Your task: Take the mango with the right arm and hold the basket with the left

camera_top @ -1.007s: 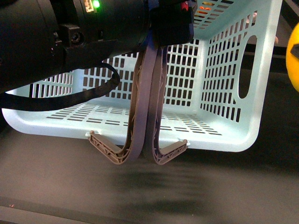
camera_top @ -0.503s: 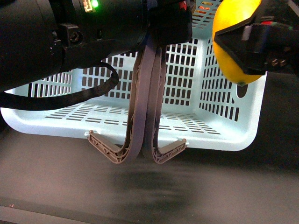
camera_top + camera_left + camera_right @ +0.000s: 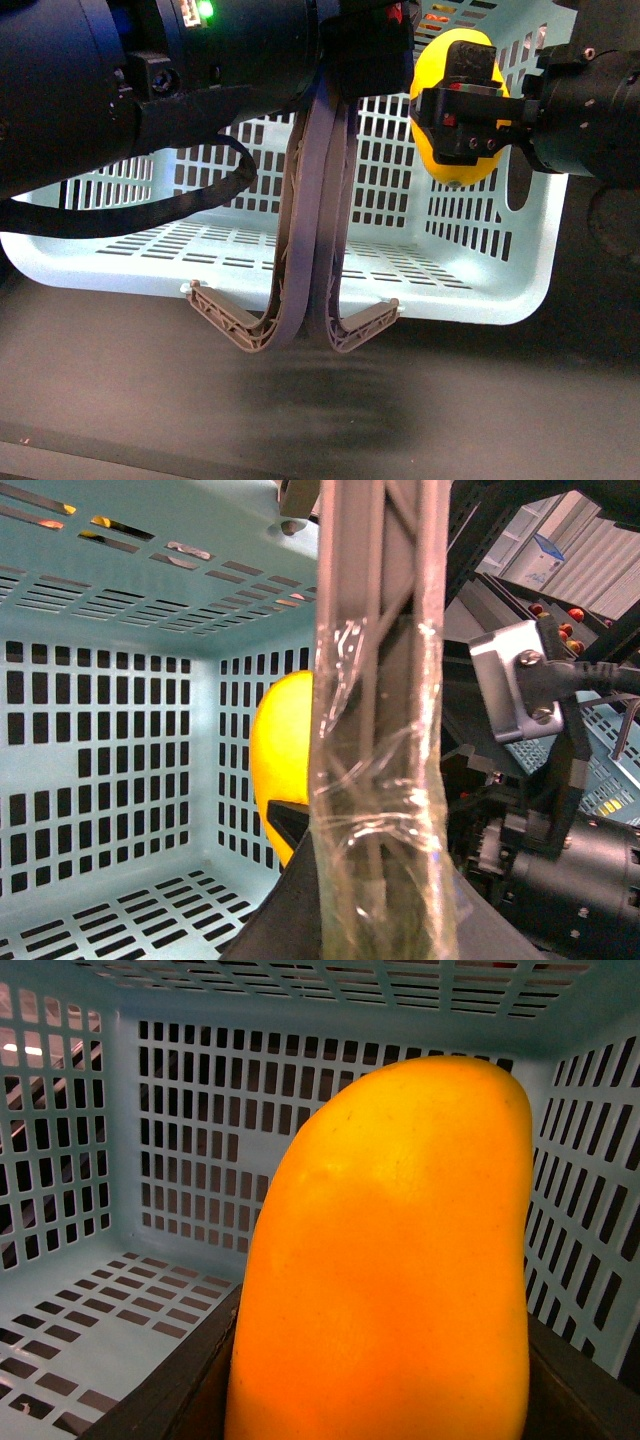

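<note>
Moving in from the right over the last half second, the smooth oval yellow-orange mango (image 3: pixel 455 172) is now hanging lower and closer to the left gripper (image 3: pixel 305 310), in front of the basket's open interior rather than up at its far corner. Nearest the camera, the bulky black left arm (image 3: pixel 80 90), with a small green light (image 3: pixel 206 10) glowing on it and a black cable (image 3: pixel 150 205) looping beneath it, is reaching across to that gripper. Its two grey-brown ribbed fingers (image 3: pixel 375 730) are pressing flat against each other along their length with only the tips curling apart. As far as the front view shows, they are in front of the near rim of the pale blue perforated plastic basket (image 3: pixel 480 305), and a soft shadow is lying on the dark tabletop (image 3: pixel 300 420) below the tips. Just beyond those fingers, on the side toward the other arm, the black right gripper (image 3: pixel 462 110) is clamping the mango, its jaws parted only to the fruit's width, with yellow skin showing above and below the pads. Ahead of that gripper the fruit is filling most of the wrist view, and the basket's slotted floor and walls are lying behind and around it.
</note>
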